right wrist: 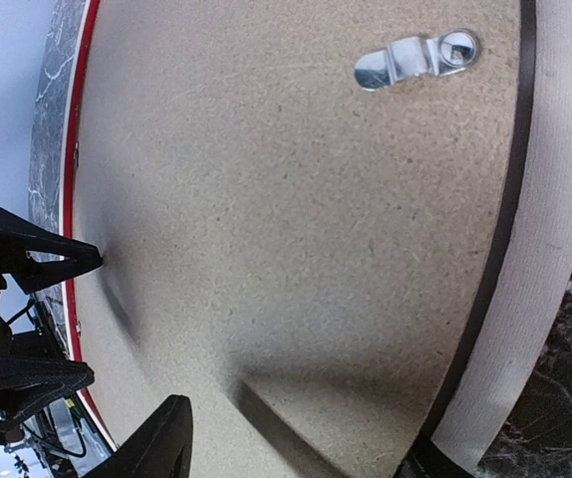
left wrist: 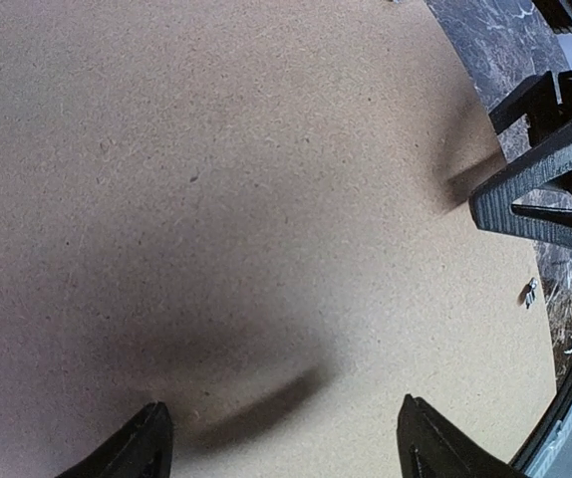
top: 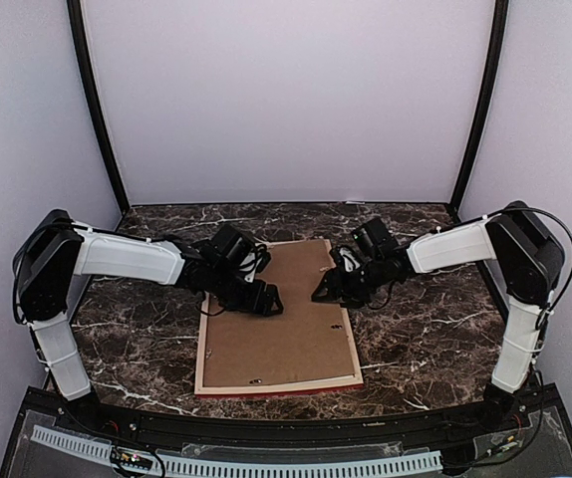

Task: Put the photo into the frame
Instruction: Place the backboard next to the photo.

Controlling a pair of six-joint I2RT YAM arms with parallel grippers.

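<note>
**Both hands stand over the back of the frame, which lies face down on the table.**

The frame (top: 276, 384) lies in the middle of the table (top: 416, 329) with its pale wood back upward and only a thin red line showing at the near edge. We think this is so that it can be filled from behind. The brown backing board (top: 286, 329) lies askew, with its far end up over the far rail, and covers the opening. We cannot see the photo in any view, so we cannot tell if it is under the board. The left hand (top: 266, 299) and the right hand (top: 324, 289) face each other over the far part of the board. Both have their fingers apart and grip nothing, probably to press the board flat. A metal clip (right wrist: 416, 58) lies on the board near the right rail.
</note>
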